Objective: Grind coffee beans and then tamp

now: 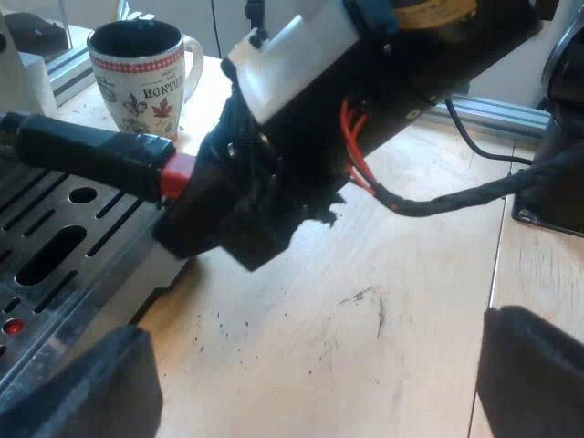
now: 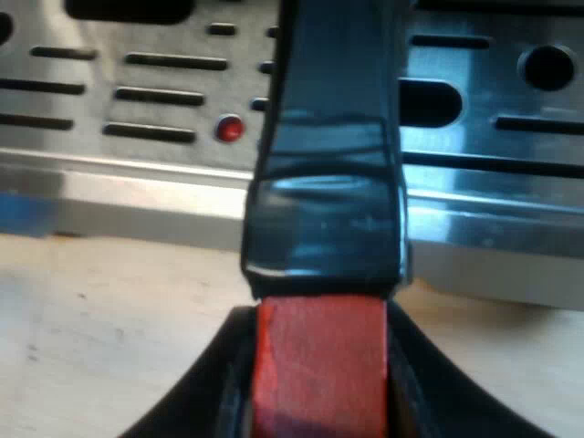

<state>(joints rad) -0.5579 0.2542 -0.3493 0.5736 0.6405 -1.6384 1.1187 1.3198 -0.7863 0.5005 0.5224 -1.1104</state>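
The holder's dark handle (image 1: 82, 151) lies over the machine's slotted metal drip tray (image 1: 55, 246), and its red end (image 1: 178, 173) sits inside my right gripper (image 1: 214, 205). Close up, the handle (image 2: 328, 155) reaches out across the drip tray (image 2: 137, 100), and the red end (image 2: 319, 365) is squeezed between my right gripper's (image 2: 319, 383) black fingers (image 2: 205, 392). My left gripper (image 1: 315, 383) hangs open above the wooden table, near the right arm, with nothing between its fingers (image 1: 91, 388).
A white mug (image 1: 146, 78) with red leaf prints stands on the wooden table (image 1: 365, 301) beyond the handle. Coffee crumbs lie scattered on the wood by the tray's edge. A black object's base (image 1: 557, 192) stands at the table's far side.
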